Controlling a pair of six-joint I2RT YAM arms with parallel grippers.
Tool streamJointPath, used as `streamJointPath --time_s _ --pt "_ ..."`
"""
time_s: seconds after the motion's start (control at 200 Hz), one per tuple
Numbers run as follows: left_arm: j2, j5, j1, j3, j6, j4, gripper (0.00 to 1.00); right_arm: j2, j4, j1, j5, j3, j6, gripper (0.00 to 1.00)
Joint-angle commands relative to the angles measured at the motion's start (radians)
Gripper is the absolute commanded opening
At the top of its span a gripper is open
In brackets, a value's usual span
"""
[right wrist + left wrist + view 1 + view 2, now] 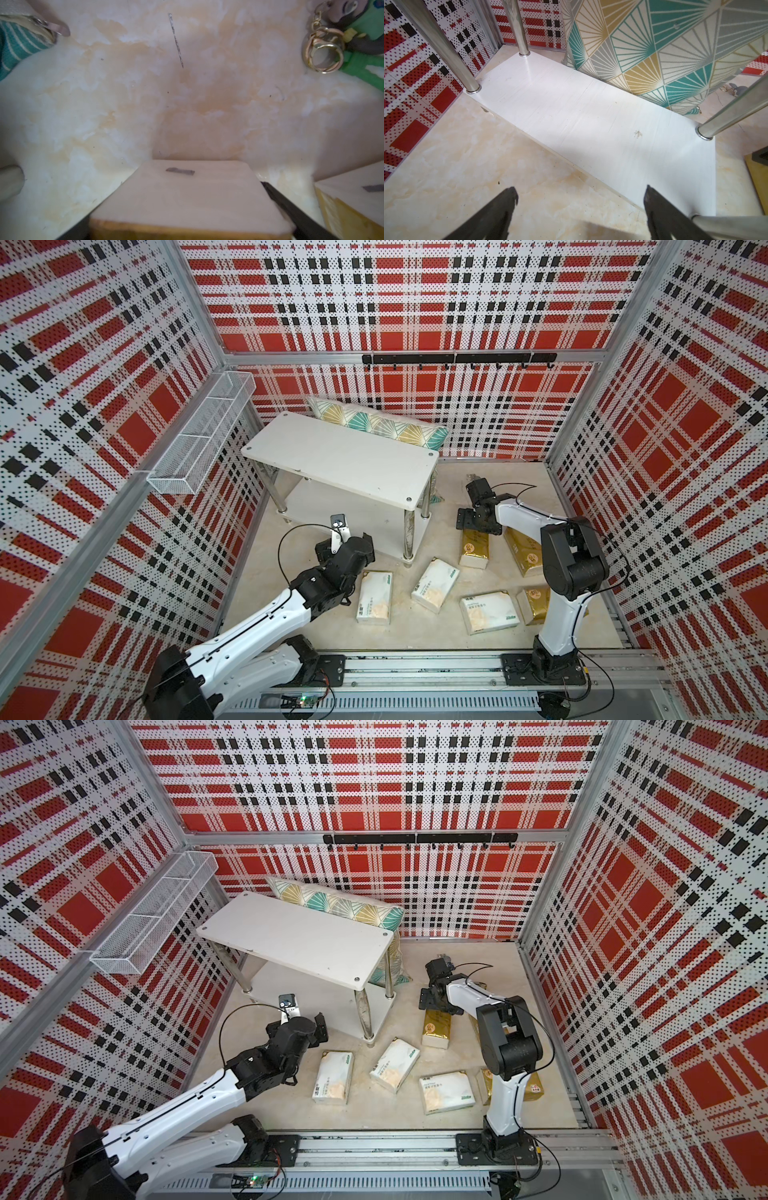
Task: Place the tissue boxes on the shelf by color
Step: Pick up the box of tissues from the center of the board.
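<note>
The white two-tier shelf (340, 456) (291, 940) stands at the back left, both tiers bare. All the tissue boxes lie on the floor: three white ones (375, 596) (435, 585) (489, 611) and three gold ones (475, 548) (524, 552) (534, 605). My left gripper (347, 541) (580, 188) is open over the floor, facing the shelf's lower tier (591, 116). The right gripper (478, 529) (178, 199) is open, its jaws on either side of the white end of a gold box (187, 193) that lies on the floor. A second gold box (349, 203) lies beside it.
A teal-and-gold pillow (374, 423) leans behind the shelf. A white wire basket (199, 439) hangs on the left wall and a black hook rail (457, 359) on the back wall. A keyring with a green toy (324, 52) lies beyond the right gripper.
</note>
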Motion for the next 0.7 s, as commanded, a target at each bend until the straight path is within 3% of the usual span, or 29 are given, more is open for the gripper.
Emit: streamJointPath --time_s 0.0,0.195,0.501,0.696 --pt "0.003 -0.008 -0.018 -0.007 -0.015 -0.007 0.99 0.020 -0.010 0.008 0.017 -0.016 0.020 1.00" --pt "0.000 -0.011 -0.046 0.005 -0.003 -0.008 0.99 0.029 -0.015 0.007 0.016 -0.019 0.021 1.00" --pt "-0.002 -0.056 -0.160 -0.005 -0.030 -0.022 0.99 0.047 -0.005 0.002 0.003 -0.027 0.055 1.00" --pt "-0.019 -0.001 -0.171 -0.020 -0.030 -0.016 0.99 0.049 0.004 -0.004 -0.004 -0.042 0.052 1.00"
